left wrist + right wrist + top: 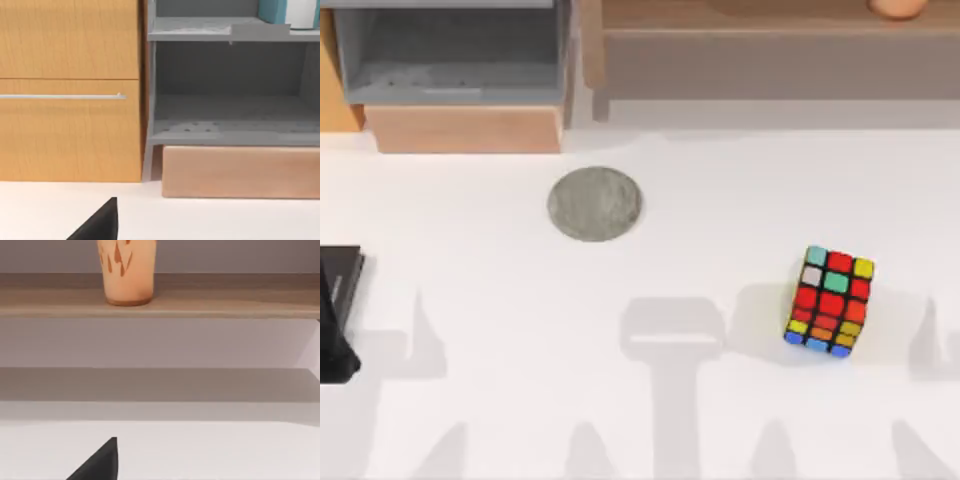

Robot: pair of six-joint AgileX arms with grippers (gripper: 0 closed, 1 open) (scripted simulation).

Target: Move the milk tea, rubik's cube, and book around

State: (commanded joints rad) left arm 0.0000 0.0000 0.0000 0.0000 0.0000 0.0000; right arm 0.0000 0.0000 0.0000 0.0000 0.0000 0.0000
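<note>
The rubik's cube (830,302) sits on the white table at the right. The milk tea (127,271) stands upright on a wooden shelf (225,302) at the back right; its bottom (898,7) peeks in at the far edge of the top view. The book (274,11), teal with white pages, stands on the upper shelf of the grey cabinet (225,132) at the back left. My left arm (335,310) is parked at the table's left edge, and a dark part of its gripper (100,225) faces the cabinet. A dark part of my right gripper (100,465) faces the wooden shelf, far from the cup.
A round grey coaster (595,204) lies on the table, left of centre. A wooden drawer front with a metal handle (62,96) stands beside the cabinet, and a tan block (463,128) lies under it. The wooden shelf (770,55) runs along the back right.
</note>
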